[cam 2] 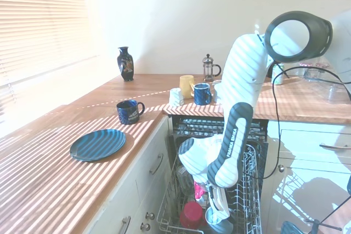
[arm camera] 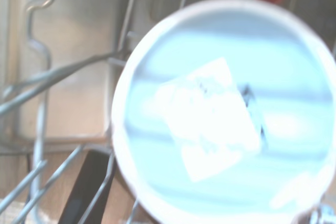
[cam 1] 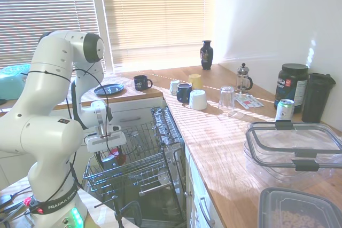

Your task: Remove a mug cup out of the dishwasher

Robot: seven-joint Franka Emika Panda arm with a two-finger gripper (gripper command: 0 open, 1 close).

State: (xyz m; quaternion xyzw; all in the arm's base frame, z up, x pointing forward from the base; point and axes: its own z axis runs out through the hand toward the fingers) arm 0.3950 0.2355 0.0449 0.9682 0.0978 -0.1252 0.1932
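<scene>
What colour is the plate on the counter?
Dark blue plate, striped only by blind shadows; it shows best in the second exterior view.

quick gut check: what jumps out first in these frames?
The white arm bent down into the open dishwasher, its gripper low in the wire rack beside a red mug. In the wrist view a round pale-blue mug base with a white sticker fills the picture from close by. Behind, the sunlit wooden counter carries a cluster of cups, a dark vase and a blue plate.
</scene>
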